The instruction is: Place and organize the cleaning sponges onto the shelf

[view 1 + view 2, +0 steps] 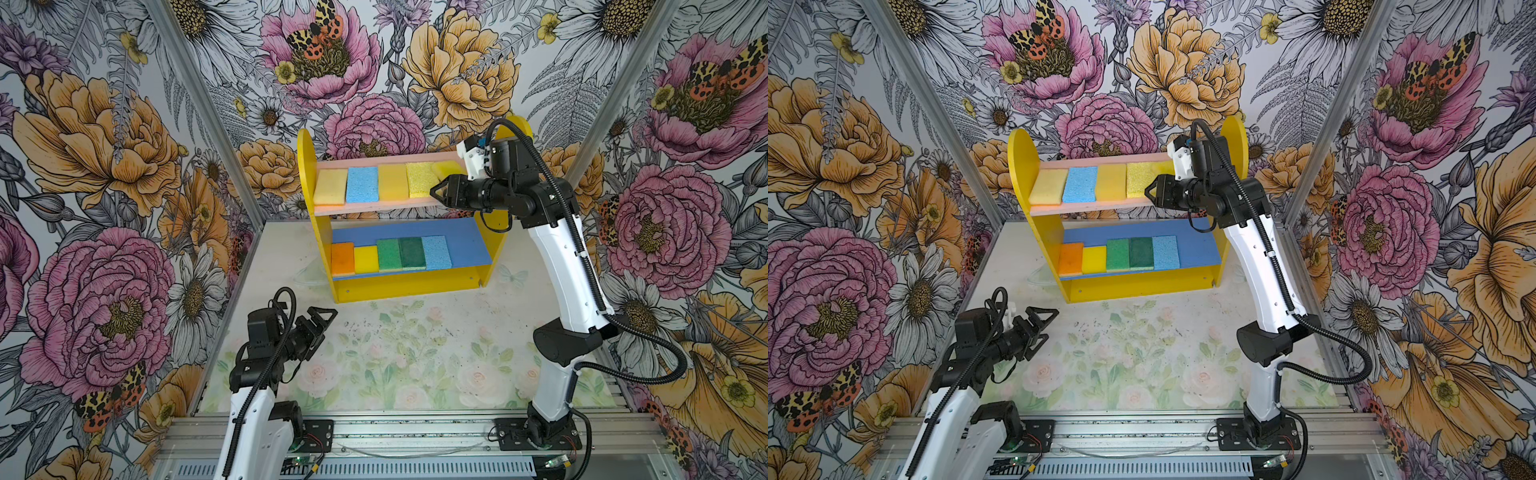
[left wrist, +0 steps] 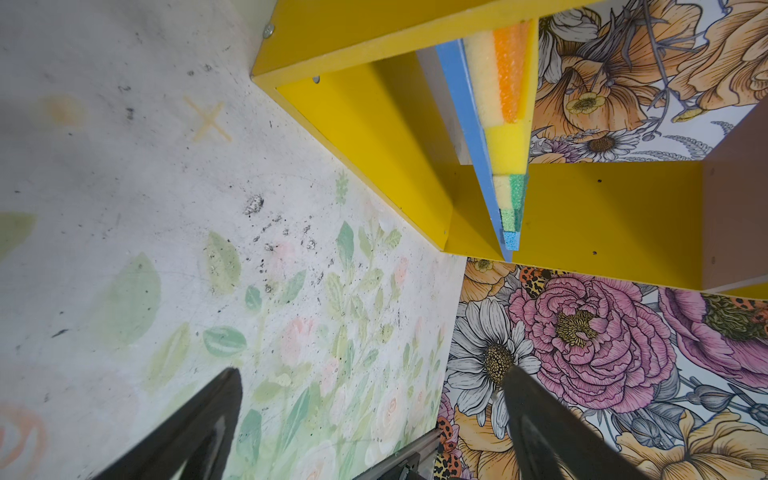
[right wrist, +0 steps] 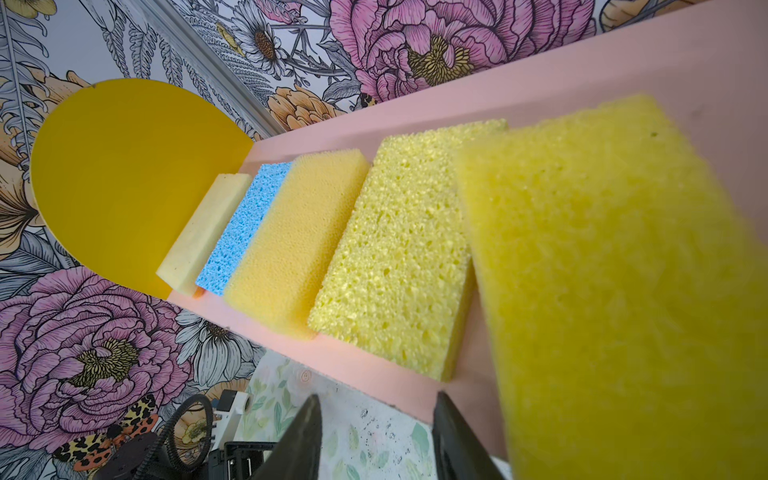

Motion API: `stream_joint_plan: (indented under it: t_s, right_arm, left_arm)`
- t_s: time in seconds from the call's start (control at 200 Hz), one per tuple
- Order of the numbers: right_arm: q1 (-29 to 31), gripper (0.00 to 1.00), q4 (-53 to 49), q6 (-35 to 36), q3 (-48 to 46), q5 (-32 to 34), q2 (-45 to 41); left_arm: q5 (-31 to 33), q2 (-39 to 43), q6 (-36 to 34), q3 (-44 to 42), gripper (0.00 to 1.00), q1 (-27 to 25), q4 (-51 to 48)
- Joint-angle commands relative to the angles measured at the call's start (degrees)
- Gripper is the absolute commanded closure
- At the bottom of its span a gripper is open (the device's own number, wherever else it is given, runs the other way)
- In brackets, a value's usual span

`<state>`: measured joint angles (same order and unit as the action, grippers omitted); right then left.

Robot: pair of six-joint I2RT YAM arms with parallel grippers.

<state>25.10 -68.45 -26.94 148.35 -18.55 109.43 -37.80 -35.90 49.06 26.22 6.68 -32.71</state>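
Fingers, right: the right gripper (image 3: 378, 395) has its two fingers partly apart with nothing between them. It stands just at the front edge of the pink upper board (image 1: 374, 208), at the right end.
Fingers, left: the left gripper (image 2: 374, 370) is spread wide and empty, low over the table (image 1: 415, 353) near the front left corner of the shelf (image 1: 307, 166).
Upper row: five of the cleaning sponges (image 1: 1113, 183) lie side by side on the pink board. They are a pale yellow sponge (image 1: 330, 187), a light blue sponge (image 1: 362, 184), a golden sponge (image 1: 392, 182), a porous lemon sponge (image 1: 420, 179) and a bright yellow sponge (image 3: 623, 291).
Last sponge: the bright yellow sponge lies just beside the right fingers and is not gripped. It seems to overlap the edge of its neighbour. In both top views the arm hides most of it.
Lower row: five more sit touching on the blue lower board (image 1: 469, 245). They are an orange sponge (image 1: 343, 258), a yellow sponge (image 1: 365, 258), a green sponge (image 1: 389, 254), a dark green sponge (image 1: 412, 252) and a second light blue sponge (image 1: 436, 252). The right part of this board is bare.
Table: no sponge shows on it.
Progress: all ten sponges are on the shelf, so I judge the placing done. What is left is perhaps to straighten the last sponge and to draw the right arm away.
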Motion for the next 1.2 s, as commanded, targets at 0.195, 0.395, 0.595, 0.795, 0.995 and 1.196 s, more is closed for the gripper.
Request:
stream_joint_plan:
  t_s: [0.195, 0.395, 0.595, 0.795, 0.995, 1.196]
  right_arm:
    - [-0.35, 0.54, 0.86, -1.78, 6.55, -0.88, 0.7]
    - [-1.94, 0.53, 0.9, -2.94, 11.95, -2.69, 5.46]
    - [-3.47, 0.53, 2.18, -4.24, 14.66, -4.6, 9.63]
    - [-4.86, 0.52, 2.93, -4.25, 14.65, -3.06, 11.52]
    - [-5.01, 0.52, 5.54, -5.64, 14.6, -4.19, 11.87]
    - [-4.19, 0.49, 7.05, -7.05, 14.65, -6.98, 9.85]
  left_arm:
    - [-0.74, 0.72, -0.63, 0.06, 0.01, 0.64, 2.03]
    - [-0.8, 0.78, -0.63, 0.11, 0.01, 0.62, 2.01]
    - [-0.82, 0.66, -0.63, 0.07, 0.01, 0.71, 2.03]
    - [-0.87, 0.54, -0.64, 0.03, 0.01, 0.84, 1.95]
    - [-1.07, 0.39, -0.64, 0.06, 0.01, 0.84, 1.99]
    - [-0.89, 0.34, -0.67, 0.02, 0.01, 0.82, 1.99]
